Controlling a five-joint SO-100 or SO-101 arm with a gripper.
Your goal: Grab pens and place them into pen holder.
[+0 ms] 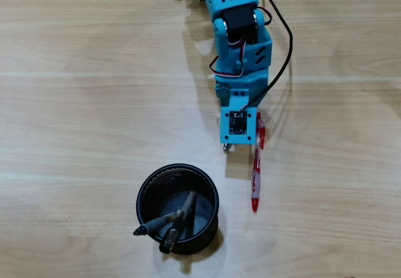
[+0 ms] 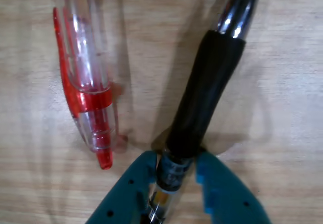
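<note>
in the wrist view the red pen (image 2: pixel 86 77) runs off the top edge; the black pen's (image 2: pixel 207 93) tip leaves at upper right.

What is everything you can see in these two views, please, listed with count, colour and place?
holder: one, black mesh, on the table in the lower middle of the overhead view.
dark pens: two, black or grey, standing slanted in the holder, tips over its near rim.
red pen: one, red and clear, lying on the table beside the claw.
black pen: one, black grip with a clear barrel, clamped between the claw's fingers in the wrist view.
table: one, light wood, under everything.
cable: one, black, running along the arm.
arm: one, blue, reaching in from the top edge.
claw: one, blue, shut on the black pen.
</note>
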